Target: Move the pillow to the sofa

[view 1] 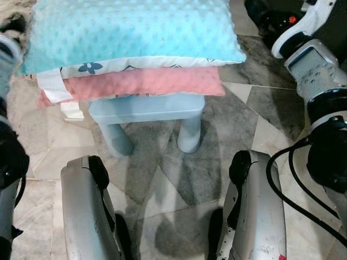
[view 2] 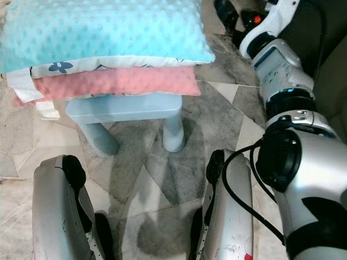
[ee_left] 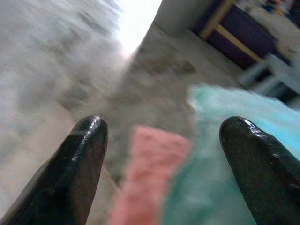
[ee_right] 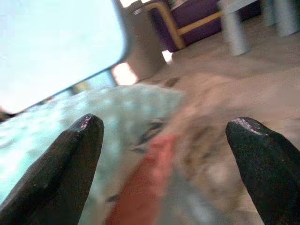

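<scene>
I see the turquoise pillow (view 1: 135,30) lying on top of a stack, with its dotted plush side up and a white patterned underside showing along its front edge. Directly under it lies a pink pillow (view 1: 143,82), flatter, with a white label (view 1: 53,85) hanging at its left end. Both rest on a small light-blue plastic stool (view 1: 147,108), which stands on the grey marble floor (view 1: 238,116) straight in front of me — the pillows overhang the stool on both sides.

My left gripper (ee_left: 164,129) is beside the stack, and its two black fingers (ee_left: 82,159) are spread wide, released, with nothing between them; in its wrist view the pink edge and the turquoise fabric sit in the gap, blurred. My right gripper (ee_right: 166,129) is also released, its fingers (ee_right: 70,159) far apart, looking at the same stack from the other side. Neither touches the pillow.

Below the stool I see my two silver legs (view 1: 87,211), and my right arm (view 2: 295,146) with a black cable rises at the right edge of the head view.
</scene>
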Controlling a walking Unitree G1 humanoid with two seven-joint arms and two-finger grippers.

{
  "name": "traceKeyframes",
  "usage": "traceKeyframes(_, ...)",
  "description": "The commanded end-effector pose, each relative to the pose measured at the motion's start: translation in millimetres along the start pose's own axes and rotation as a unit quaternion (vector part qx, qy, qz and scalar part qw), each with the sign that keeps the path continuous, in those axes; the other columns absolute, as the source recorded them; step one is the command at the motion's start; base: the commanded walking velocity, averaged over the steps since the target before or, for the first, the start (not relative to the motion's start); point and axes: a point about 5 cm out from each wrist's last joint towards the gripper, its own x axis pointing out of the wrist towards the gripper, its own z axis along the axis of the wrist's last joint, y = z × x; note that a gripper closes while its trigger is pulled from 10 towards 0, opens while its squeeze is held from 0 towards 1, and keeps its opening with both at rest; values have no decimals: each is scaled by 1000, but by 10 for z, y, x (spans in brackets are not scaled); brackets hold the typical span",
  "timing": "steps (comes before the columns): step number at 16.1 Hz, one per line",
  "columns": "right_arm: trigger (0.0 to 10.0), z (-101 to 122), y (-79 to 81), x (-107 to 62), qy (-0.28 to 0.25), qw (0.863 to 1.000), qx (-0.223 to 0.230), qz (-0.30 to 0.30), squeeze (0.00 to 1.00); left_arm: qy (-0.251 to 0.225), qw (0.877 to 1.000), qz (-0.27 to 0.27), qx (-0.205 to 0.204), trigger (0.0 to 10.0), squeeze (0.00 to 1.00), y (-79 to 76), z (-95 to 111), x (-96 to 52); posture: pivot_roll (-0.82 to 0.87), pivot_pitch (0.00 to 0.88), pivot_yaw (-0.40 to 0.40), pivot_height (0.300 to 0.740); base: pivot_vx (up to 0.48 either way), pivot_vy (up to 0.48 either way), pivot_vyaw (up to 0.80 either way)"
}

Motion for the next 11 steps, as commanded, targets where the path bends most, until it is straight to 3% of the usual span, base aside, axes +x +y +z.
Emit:
traceKeyframes(1,10000,35,59,27,0,1000,18,25,0,1,1000,-18,-12,10000,0,-43,74,-10,48,334,-4,300,0,0,0)
traceKeyframes(3,10000,-62,163,48,29,995,50,85,0,35,997,-53,-43,10000,0,-137,6,-6,49,338,-3,300,0,0,0)
traceKeyframes(5,10000,-178,227,50,62,989,48,122,0,53,993,-76,-68,10000,0,-200,-15,-9,50,341,-2,300,0,0,0)
traceKeyframes(11,10000,-384,317,55,124,980,34,154,0,131,977,-142,-89,10000,0,-247,-144,-70,47,344,-1,300,0,0,0)
